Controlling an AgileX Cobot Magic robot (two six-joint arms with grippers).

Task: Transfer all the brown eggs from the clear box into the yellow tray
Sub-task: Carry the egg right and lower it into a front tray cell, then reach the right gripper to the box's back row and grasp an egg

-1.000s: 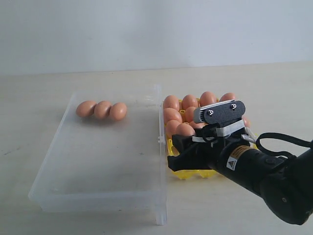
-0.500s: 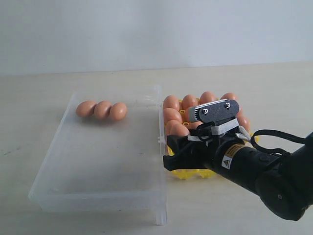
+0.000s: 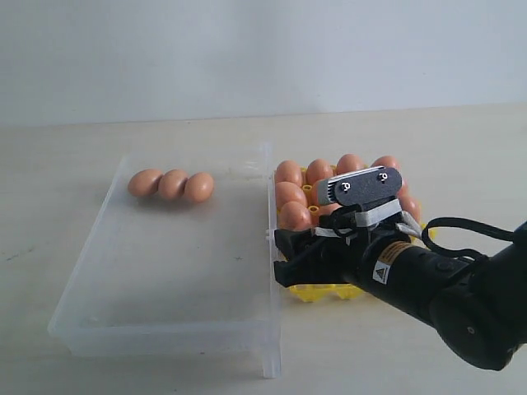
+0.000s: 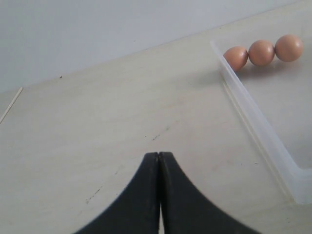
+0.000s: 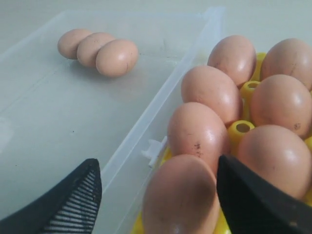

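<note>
The right gripper is spread apart around a brown egg seated at the yellow tray's near left; it is best raised straight up, neighbours untouched.

The right arm is stretching low across the exterior view, and the right gripper is holding its black fingers spread wide apart. The left gripper is pointing forward with its jaws pressed together.

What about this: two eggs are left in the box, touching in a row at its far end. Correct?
No: three eggs, not two, are left in the box, touching in a row at its far end. The exterior view shows it.
</note>
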